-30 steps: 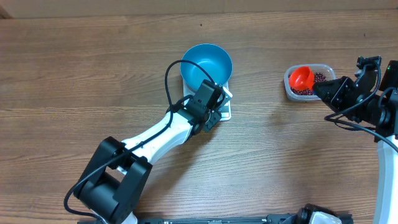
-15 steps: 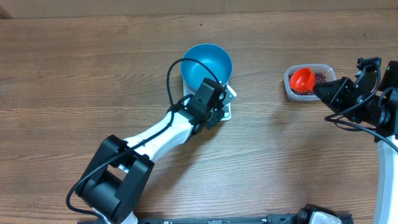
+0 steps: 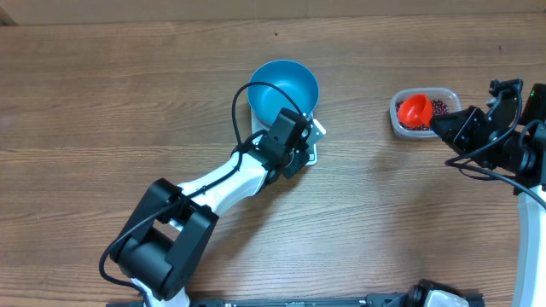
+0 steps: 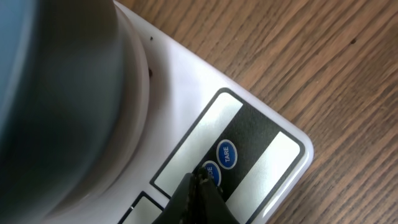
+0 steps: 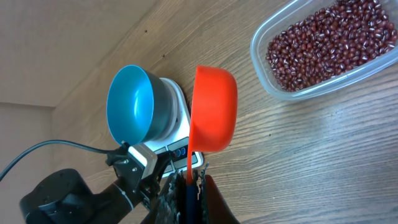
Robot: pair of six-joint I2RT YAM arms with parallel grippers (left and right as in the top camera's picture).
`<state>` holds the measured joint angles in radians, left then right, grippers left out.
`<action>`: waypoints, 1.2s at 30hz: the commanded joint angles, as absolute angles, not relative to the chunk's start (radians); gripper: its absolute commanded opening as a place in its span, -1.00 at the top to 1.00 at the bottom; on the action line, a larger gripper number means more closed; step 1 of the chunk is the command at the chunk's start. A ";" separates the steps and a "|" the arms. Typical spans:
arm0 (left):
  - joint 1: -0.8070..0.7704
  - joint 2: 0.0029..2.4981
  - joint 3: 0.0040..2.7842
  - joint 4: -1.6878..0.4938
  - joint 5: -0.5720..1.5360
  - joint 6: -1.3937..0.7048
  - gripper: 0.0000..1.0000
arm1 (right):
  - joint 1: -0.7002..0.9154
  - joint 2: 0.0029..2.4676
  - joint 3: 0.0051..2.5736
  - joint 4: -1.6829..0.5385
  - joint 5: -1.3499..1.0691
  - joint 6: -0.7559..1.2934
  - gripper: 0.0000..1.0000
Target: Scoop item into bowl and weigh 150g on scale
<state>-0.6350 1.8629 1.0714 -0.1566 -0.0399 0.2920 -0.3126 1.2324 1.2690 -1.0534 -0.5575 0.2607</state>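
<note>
- Blue bowl [image 3: 284,88] empty on scale [image 4: 249,124]; beans [image 5: 323,43] in tub [image 5: 348,76]; scooping, weighing pending.
- Left gripper [image 4: 198,185] pinched shut at scale buttons; right gripper [image 5: 188,180] clamped on red scoop [image 5: 214,109].

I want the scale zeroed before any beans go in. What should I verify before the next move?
1. bowl seated on the scale: ok.
2. Bowl empty: ok, the overhead view shows only blue inside.
3. Shut left tool aimed at the TARE button: not ok, its tip is over the neighbouring button.
4. Display at zero: cannot tell, no digits are readable.
5. right tool gripping the scoop by its handle: ok.
6. beans waiting in the tub: ok.
</note>
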 commanded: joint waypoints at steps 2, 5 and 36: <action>-0.641 1.885 1.062 -0.153 -0.033 0.308 0.92 | -0.316 1.218 1.291 -1.054 -0.551 0.253 0.93; -0.641 1.885 1.062 -0.159 -0.034 0.308 0.91 | -0.316 1.218 1.291 -1.054 -0.551 0.253 0.93; -0.640 1.906 1.062 -0.179 -0.086 0.331 0.91 | -0.316 1.218 1.291 -1.054 -0.550 0.253 0.93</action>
